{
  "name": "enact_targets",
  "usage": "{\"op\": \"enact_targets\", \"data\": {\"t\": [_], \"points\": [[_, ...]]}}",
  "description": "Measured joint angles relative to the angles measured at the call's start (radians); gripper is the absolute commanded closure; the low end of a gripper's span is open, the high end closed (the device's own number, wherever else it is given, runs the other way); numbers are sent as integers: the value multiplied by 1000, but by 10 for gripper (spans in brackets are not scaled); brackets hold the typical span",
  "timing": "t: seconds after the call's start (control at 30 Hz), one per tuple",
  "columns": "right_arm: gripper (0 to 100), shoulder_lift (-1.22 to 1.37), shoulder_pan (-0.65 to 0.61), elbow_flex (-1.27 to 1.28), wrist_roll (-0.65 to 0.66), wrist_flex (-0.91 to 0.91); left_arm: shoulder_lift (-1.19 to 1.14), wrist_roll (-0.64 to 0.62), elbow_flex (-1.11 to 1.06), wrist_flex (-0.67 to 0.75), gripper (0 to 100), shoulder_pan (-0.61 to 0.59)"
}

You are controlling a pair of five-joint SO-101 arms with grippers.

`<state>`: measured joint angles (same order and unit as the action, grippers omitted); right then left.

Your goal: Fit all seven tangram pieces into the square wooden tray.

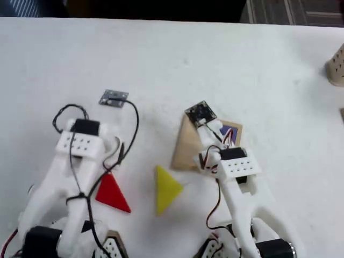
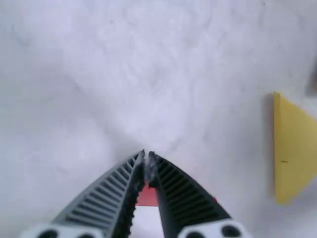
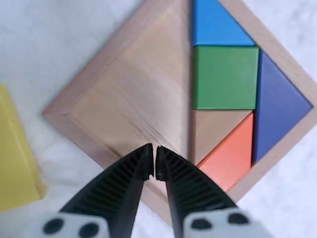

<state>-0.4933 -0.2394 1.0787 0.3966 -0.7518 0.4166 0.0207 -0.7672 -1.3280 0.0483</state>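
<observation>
My right gripper (image 3: 152, 154) is shut and hangs over the near rim of the square wooden tray (image 3: 124, 84). One half of the tray holds a blue triangle (image 3: 215, 22), a green square (image 3: 225, 77), a dark blue triangle (image 3: 277, 106) and an orange triangle (image 3: 230, 156); the other half is bare wood. In the high view the right arm covers part of the tray (image 1: 185, 145). A yellow triangle (image 1: 165, 188) and a red triangle (image 1: 113, 193) lie on the white table between the arms. My left gripper (image 2: 146, 156) is shut, with the red triangle (image 2: 147, 196) beneath its fingers.
The left arm (image 1: 80, 142) stands just left of the red triangle. A small grey board (image 1: 114, 98) with a black cable sits beyond it. A perforated wooden object (image 1: 336, 67) is at the table's right edge. White tabletop stretches across the far side.
</observation>
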Motion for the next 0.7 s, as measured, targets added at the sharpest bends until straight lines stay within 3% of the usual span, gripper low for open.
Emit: {"op": "enact_targets", "data": {"t": [0.17,0.7], "points": [[978,0,2,0,0,0,52,97,-35,-37,980,-2],[978,0,2,0,0,0,245,170,-38,-169,980,-2]]}}
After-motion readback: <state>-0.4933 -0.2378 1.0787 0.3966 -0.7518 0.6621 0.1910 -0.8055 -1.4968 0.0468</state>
